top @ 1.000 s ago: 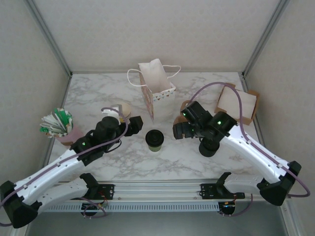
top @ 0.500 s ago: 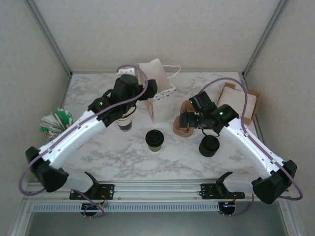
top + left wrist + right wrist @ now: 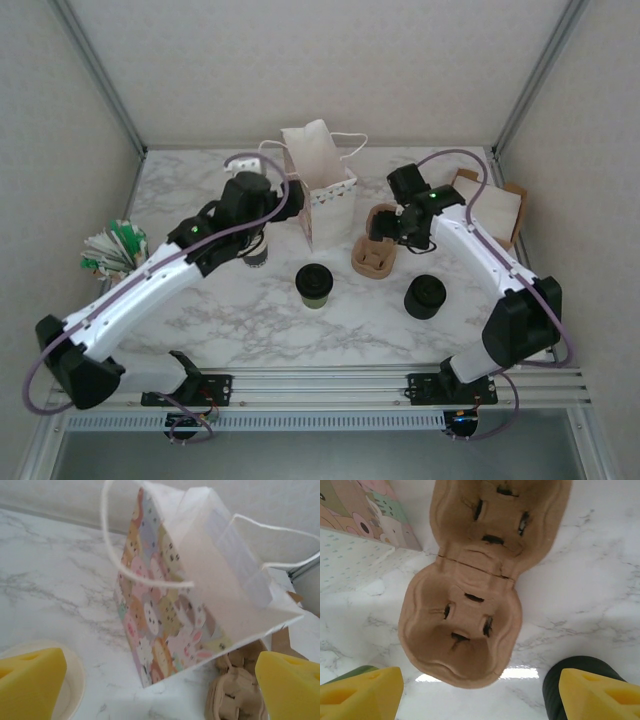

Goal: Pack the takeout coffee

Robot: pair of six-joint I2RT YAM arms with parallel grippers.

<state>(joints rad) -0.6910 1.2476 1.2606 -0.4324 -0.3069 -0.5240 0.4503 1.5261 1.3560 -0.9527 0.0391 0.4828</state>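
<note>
Grey-veined marble table (image 3: 350,330) (glossy) boxed by pale walls (image 3: 320,70), metal posts (image 3: 100,75).

Left tool (image 3: 160,682) jaws spread wide; right tool (image 3: 481,692) jaws apart, pointing down.

The bench (image 3: 250,325) was white marble with grey veining. The paper bag (image 3: 165,625) was white, one side printed with pastel cartoon animals. The cup carrier (image 3: 465,630) was plain brown pulp. The takeout coffee (image 3: 314,282) was dark olive, lidded black.
</note>
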